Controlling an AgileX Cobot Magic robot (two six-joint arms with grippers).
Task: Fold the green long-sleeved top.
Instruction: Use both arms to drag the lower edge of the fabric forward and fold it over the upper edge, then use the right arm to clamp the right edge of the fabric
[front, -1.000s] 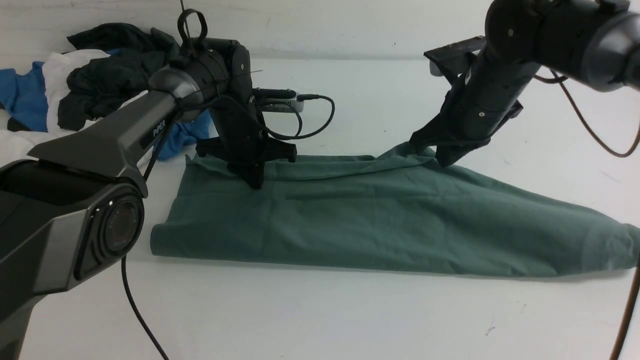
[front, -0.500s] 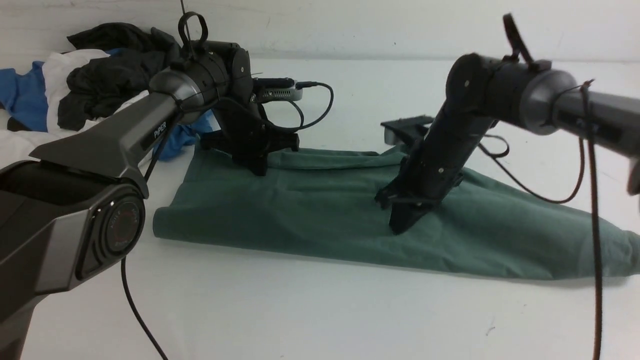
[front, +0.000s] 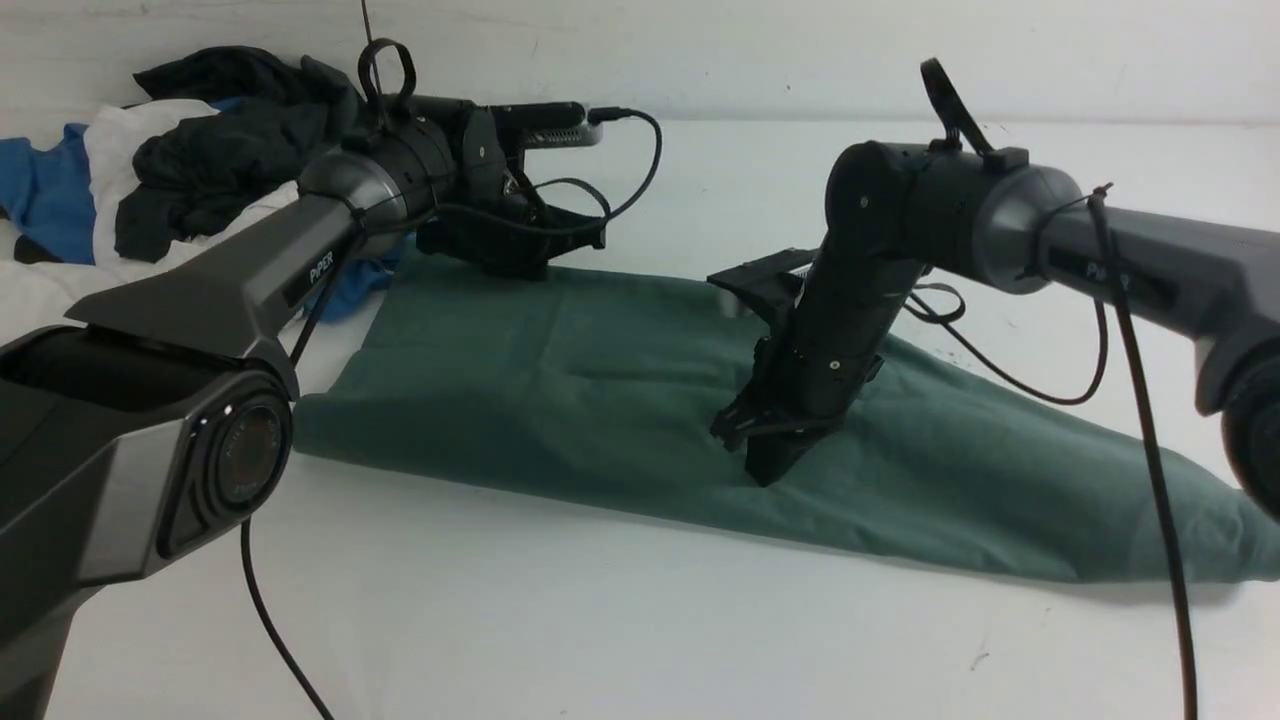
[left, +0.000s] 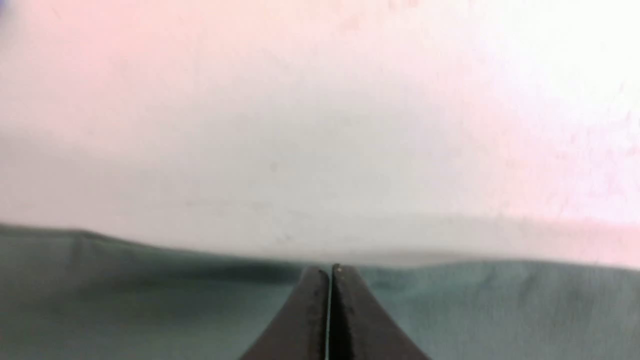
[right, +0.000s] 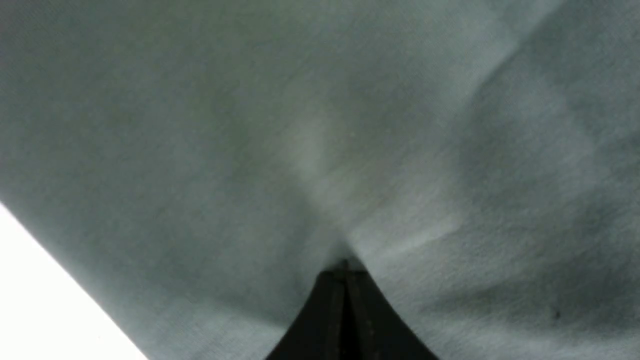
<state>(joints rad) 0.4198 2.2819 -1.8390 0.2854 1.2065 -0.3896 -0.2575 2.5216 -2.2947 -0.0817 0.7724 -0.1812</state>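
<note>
Cloth fills the right wrist view: the green long-sleeved top (right: 250, 125), a soft matte knit, puckers in shallow creases around the closed tips of the right pincer (right: 344, 267). Only the front view shows its long tapering shape, flat on the smooth white tabletop (front: 600, 620). The left pincer (front: 505, 265), likewise shut, lies at the top's edge, with bare tabletop beyond its tips.

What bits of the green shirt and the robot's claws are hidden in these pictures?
- Front view: the green top runs off the right edge, cutting off its end.
- Left wrist view: the shut left gripper sits at the top's edge; gripping it or not, too blurred.
- Right wrist view: the shut right gripper meets blurred cloth; pinching or pressing, unclear.
- Front view: the left arm hides part of the clothes pile.
</note>
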